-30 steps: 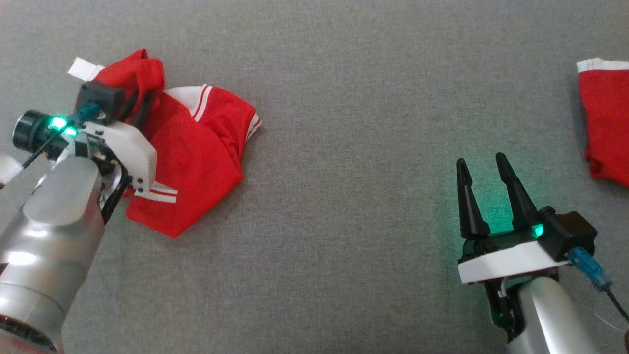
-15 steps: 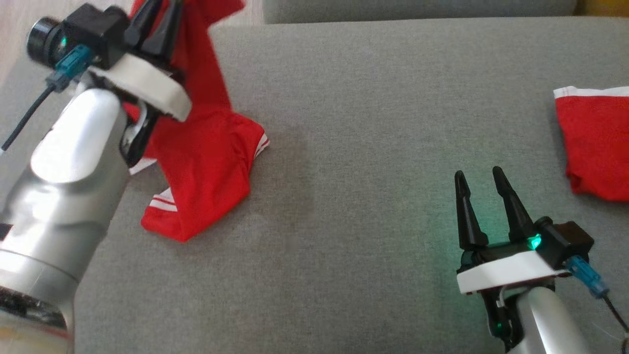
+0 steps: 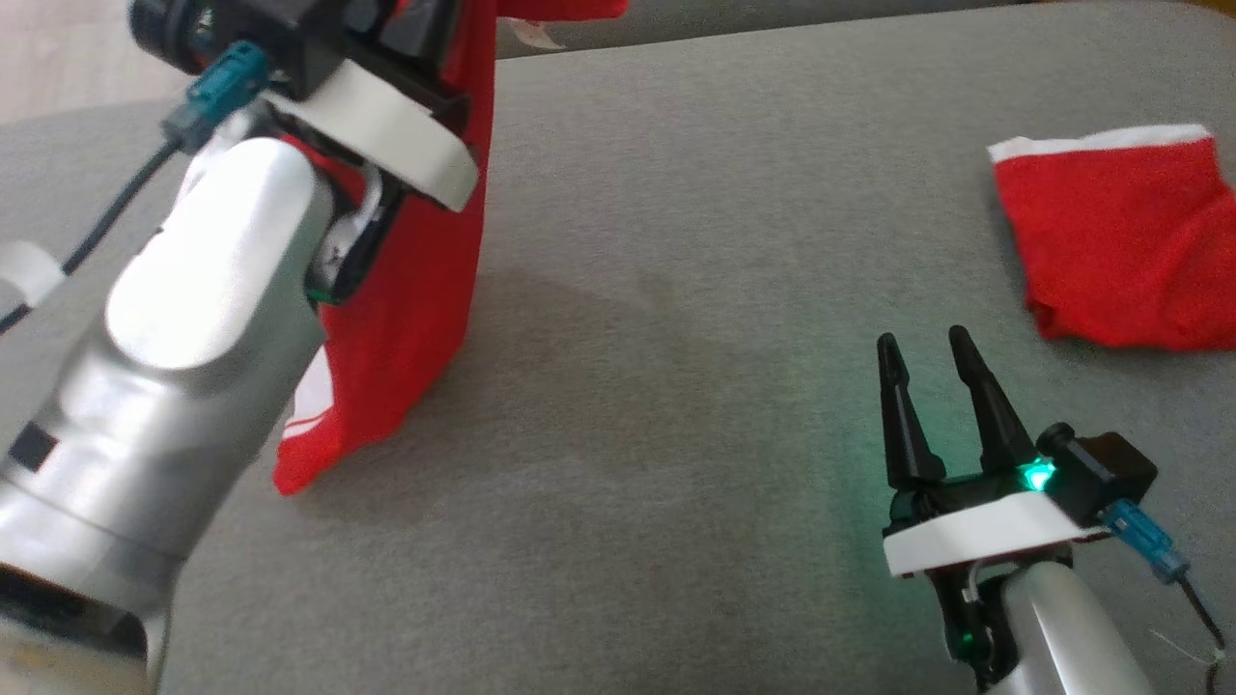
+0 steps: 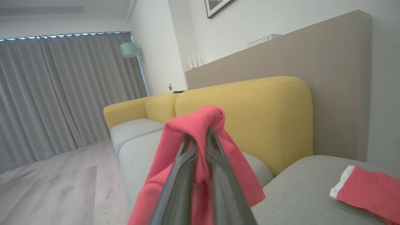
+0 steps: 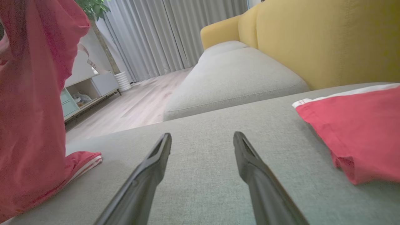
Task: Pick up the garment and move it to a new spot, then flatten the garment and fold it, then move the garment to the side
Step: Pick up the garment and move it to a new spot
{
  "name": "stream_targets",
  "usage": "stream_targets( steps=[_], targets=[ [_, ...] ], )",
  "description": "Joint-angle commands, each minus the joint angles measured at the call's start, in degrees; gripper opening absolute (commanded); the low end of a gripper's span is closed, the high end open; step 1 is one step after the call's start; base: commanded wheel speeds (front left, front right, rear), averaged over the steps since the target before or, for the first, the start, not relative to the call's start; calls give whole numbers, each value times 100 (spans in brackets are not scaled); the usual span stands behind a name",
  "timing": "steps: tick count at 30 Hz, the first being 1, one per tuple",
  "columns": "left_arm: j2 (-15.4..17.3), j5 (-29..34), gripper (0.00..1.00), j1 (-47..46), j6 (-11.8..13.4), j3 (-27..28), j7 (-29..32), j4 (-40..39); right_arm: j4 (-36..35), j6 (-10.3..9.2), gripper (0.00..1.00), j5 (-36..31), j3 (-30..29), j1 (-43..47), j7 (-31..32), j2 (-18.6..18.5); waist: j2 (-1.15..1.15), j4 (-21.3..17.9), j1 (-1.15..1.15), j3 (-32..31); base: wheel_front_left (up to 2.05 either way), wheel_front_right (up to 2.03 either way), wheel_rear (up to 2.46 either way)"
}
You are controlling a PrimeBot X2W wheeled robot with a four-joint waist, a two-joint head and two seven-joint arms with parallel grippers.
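Note:
A red garment (image 3: 425, 290) with white stripes hangs from my left gripper (image 4: 200, 134), which is shut on a bunched fold of it (image 4: 190, 125). The left gripper is raised at the upper left of the head view. The garment's lower end (image 3: 299, 463) still touches the grey cushion (image 3: 676, 386). In the right wrist view the garment (image 5: 31, 109) hangs at the left, its striped hem on the cushion. My right gripper (image 3: 922, 338) stands open low over the cushion at the lower right, with nothing between its fingers (image 5: 156, 162).
A second red cloth with a white edge (image 3: 1120, 251) lies folded on the cushion at the far right, beyond my right gripper. A yellow sofa back (image 4: 256, 118) rises behind the cushion. Wooden floor (image 4: 62, 181) lies past the cushion's left edge.
My left gripper has risen with the garment, pulling most of it up off the cushion. The head view has shifted. The right gripper has stayed open in place.

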Motion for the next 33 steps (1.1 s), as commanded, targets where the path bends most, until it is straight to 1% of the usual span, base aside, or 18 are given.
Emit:
stream_targets(
  steps=[1, 2, 3, 7, 9, 11, 12, 14, 17, 21, 23, 26, 29, 33],
  targets=[
    [36, 55, 0, -375, 102, 163, 25, -215, -207, -10, 100, 80, 173, -204, -62, -20, 0, -245, 0, 21, 0, 0, 0],
    [-48, 53, 0, -364, 149, 133, 46, -223, -212, -10, 100, 106, 189, -224, -62, -20, 0, -322, 0, 27, 0, 0, 0],
    [-48, 53, 0, -364, 149, 133, 46, -223, -212, -10, 100, 106, 189, -224, -62, -20, 0, -322, 0, 27, 0, 0, 0],
    [-434, 140, 0, -287, 297, -96, 31, -117, -222, -10, 100, 196, 239, -273, -62, -20, 0, -602, 0, 47, 0, 0, 0],
    [-659, 155, 0, -167, 317, -255, 4, 4, -217, -10, 100, 223, 251, -279, -62, -20, 0, -710, 0, 44, 0, 0, 0],
    [-898, 134, 61, 17, 295, -434, -26, 150, -211, -10, 100, 246, 232, -274, -62, -20, 0, -784, 0, 30, 0, 0, 0],
    [-1013, 137, 100, 112, 242, -551, -61, 210, -211, -10, 100, 256, 214, -267, -62, -20, 0, -805, 0, 25, 0, 0, 0],
    [-1178, 180, 100, 300, 241, -723, -215, 326, -209, -10, 100, 273, 193, -255, -62, -20, 0, -828, 0, 15, 0, 0, 0],
    [-1356, 92, 100, 595, 270, -829, -452, 436, -208, -10, 100, 353, 122, -221, -62, -20, 0, -797, 0, -21, 0, 0, 0],
    [-1460, 56, 100, 877, 219, -1051, -595, 489, -220, -10, 100, 312, 33, -199, -62, -20, 0, -619, 0, -86, 0, 0, 0],
    [-1467, 29, 100, 982, 267, -1045, -660, 499, -227, -10, 100, 269, -15, -174, -62, -20, 0, -497, 0, -128, 0, 0, 0],
    [-1329, 2, 100, 1119, 405, -889, -771, 469, -228, -10, 100, 199, -63, -128, -62, -20, 0, -304, 0, -207, 0, 0, 0],
    [-1034, 11, 100, 1312, 600, -654, -861, 365, -228, -10, 100, 131, -113, -87, -62, -20, 0, -106, 0, -294, 0, 0, 0],
    [-589, -75, 100, 1789, 884, -205, -919, 118, -236, -10, 100, 41, -175, -24, -62, -20, 0, 146, 0, -388, 0, 0, 0]
  ],
)
